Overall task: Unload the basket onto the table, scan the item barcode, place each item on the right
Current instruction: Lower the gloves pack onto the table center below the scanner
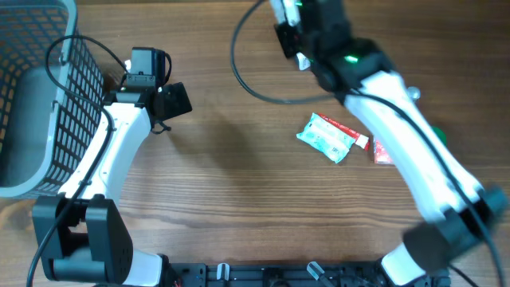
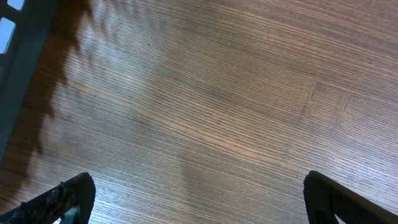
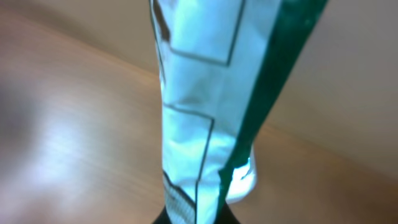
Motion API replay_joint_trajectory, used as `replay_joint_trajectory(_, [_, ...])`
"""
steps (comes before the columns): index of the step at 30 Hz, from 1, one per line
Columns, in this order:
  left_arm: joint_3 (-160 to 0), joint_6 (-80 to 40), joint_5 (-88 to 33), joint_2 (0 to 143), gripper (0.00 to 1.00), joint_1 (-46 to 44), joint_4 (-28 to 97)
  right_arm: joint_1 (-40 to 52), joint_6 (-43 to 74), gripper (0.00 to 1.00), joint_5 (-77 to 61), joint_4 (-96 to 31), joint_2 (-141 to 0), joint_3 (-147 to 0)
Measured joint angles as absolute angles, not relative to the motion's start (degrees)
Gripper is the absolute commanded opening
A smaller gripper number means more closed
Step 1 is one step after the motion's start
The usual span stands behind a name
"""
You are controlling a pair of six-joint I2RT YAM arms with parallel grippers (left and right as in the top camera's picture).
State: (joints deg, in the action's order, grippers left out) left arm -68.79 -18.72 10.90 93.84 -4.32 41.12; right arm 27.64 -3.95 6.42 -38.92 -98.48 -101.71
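Packet is the white one with a green edge and thin printed boxes on it, and it's pinched tight in the right fingers. They're closed right down on its bottom end. From the right wrist view it stands up out of the grip and fills about a third of the frame, leaning a bit to the right, with blurry wood behind it. From above, that arm reaches to the far edge of the table, so the packet is held up in the air at the back and isn't lying on the wood. I can make out a small striped patch just above the fingers, but I can't make out whether it's a barcode.

The left fingers are spread as wide as they go and have hold of nothing. In the left wrist view only the two black tips show in the bottom corners, with bare wood grain between them. That arm sits near the grey basket at the left, well apart from the packet.

A mint-green pouch with a red strip lies on the table just beside the right arm, and a small red pack is partly hidden under that arm.
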Motion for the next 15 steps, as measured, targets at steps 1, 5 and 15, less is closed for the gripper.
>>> replay_joint_trajectory(1, [-68.79,-18.72,10.90,93.84,1.00,-4.32,41.15,27.51,-1.69,0.06,2.76,-43.16,-97.08,-101.97])
replay_joint_trajectory(5, [-68.79,-18.70,10.92,93.84,1.00,-4.32,41.15,27.16,7.62,0.04,-9.08,-58.59,-97.49,-101.01])
replay_joint_trajectory(15, [-68.79,-18.70,10.92,93.84,1.00,-4.32,41.15,27.16,19.16,0.20,-18.20,-54.41,-101.38,-79.72])
